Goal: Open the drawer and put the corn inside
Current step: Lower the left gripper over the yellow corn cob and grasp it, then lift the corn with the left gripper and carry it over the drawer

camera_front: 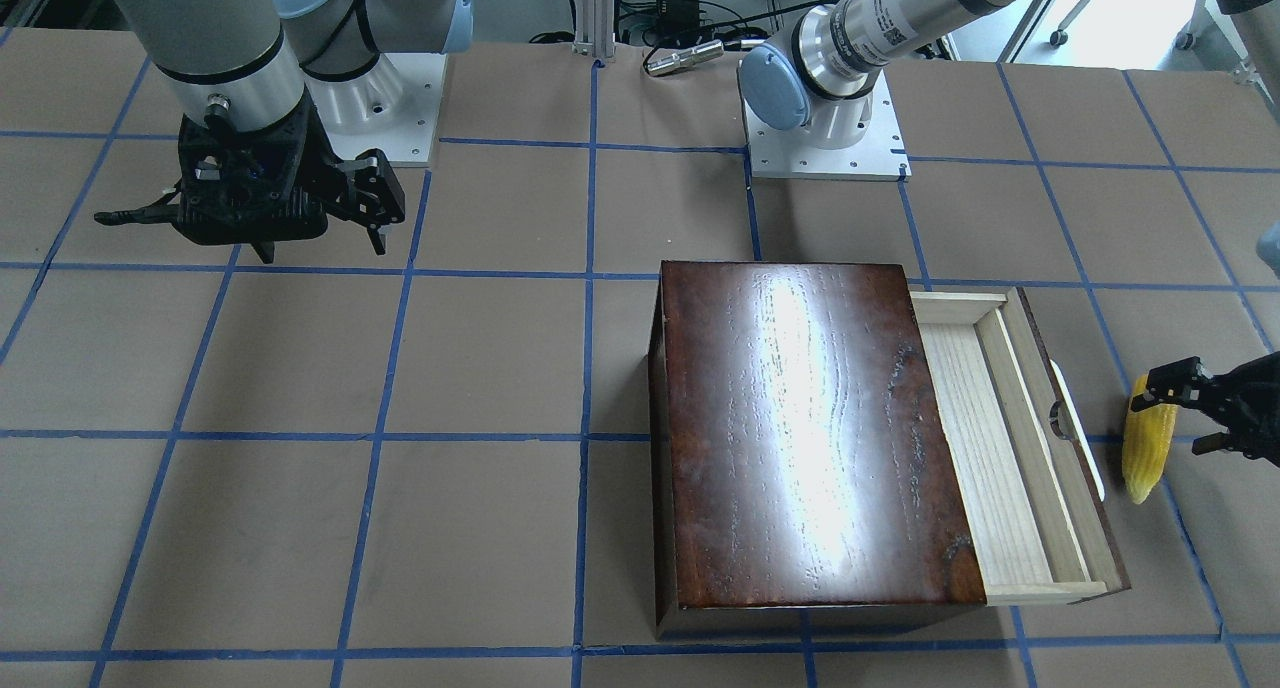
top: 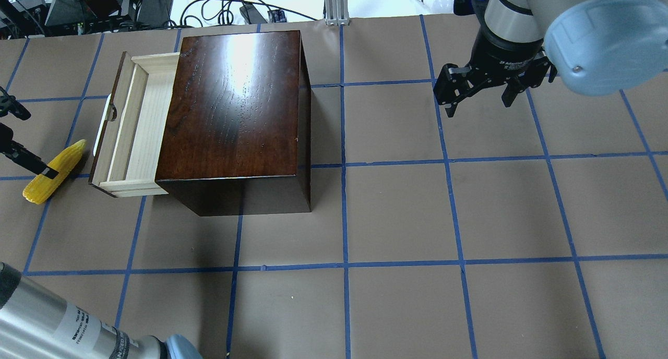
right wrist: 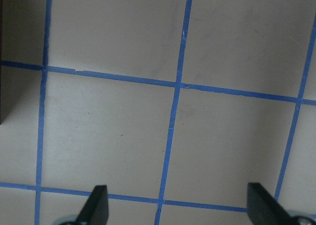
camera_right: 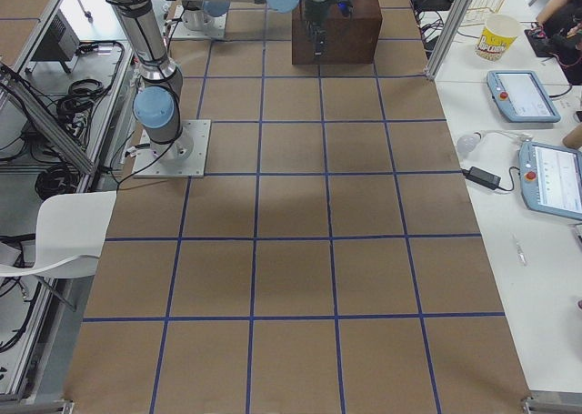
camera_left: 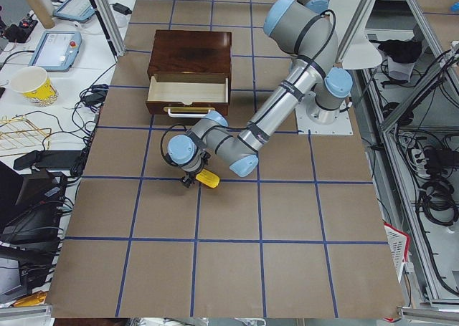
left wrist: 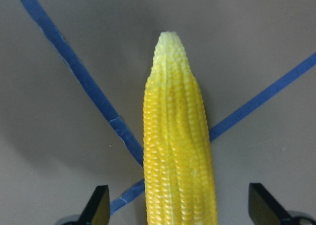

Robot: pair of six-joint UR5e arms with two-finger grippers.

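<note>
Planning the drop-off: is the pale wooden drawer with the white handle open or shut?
Open: the pale wooden drawer sticks out of the glossy reddish-brown box, its exposed floor bare.

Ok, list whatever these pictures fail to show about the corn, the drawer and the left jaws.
- Corn: blunt end cut off by the left wrist view's bottom edge; in exterior left the left arm covers part of it.
- Drawer: rear hidden under the box in overhead and front-facing views; exterior right shows none of it.
- Left gripper: body cut by frame edges; jaws' height above the corn unclear.
</note>
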